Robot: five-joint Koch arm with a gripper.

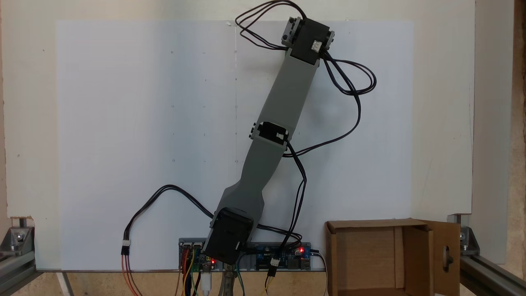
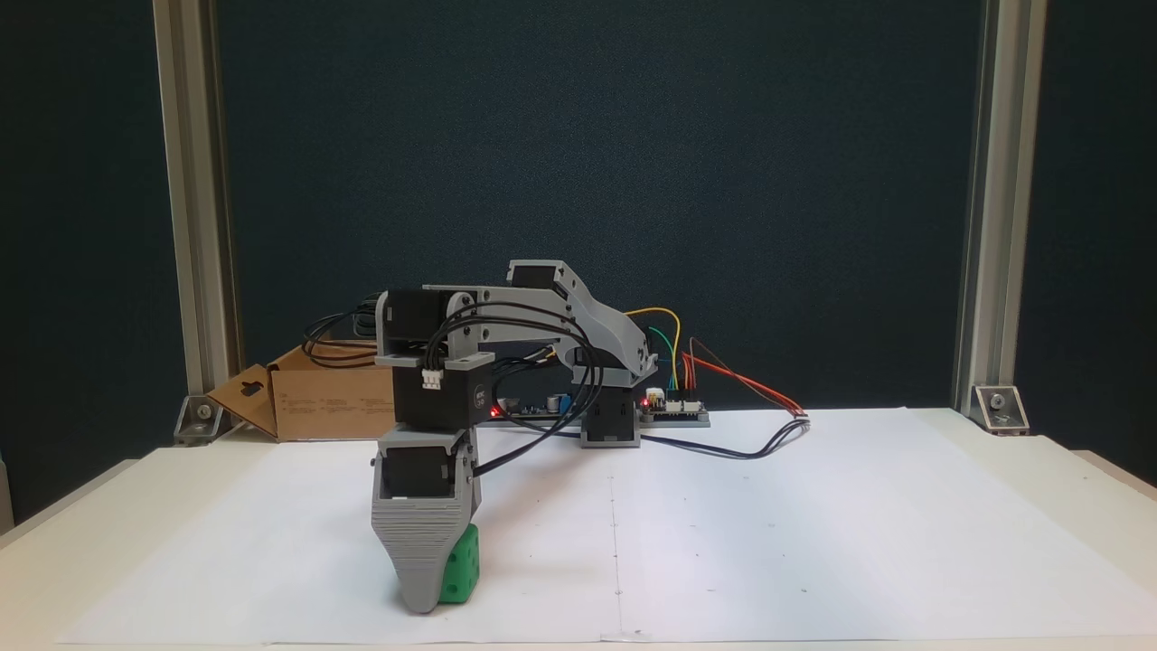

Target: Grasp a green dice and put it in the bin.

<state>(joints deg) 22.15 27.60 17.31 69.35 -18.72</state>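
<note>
Green plastic rounded dice (image 2: 459, 566) sat lower left of frame, half behind the grey ribbed gripper (image 2: 425, 579) (grip state unclear); brown cardboard bin (image 2: 316, 398) waited behind, presumably for drop-off.

The arm (image 1: 283, 94) has matt grey plastic links with a faint printed texture and black plastic servo housings, and the grey fingers (image 2: 423, 551) carry a ribbed, layered surface; the dice (image 2: 458, 565) beside them is smooth bright green plastic with a slight sheen. The bin (image 1: 370, 263) is brown corrugated cardboard, dull and fibrous, with raw cut edges. White matt paper (image 1: 144, 123) covers the smooth off-white table (image 2: 1039, 461), brushed aluminium posts (image 2: 981, 181) stand at its corners, and the cables (image 1: 353, 82) have glossy black insulation.
</note>
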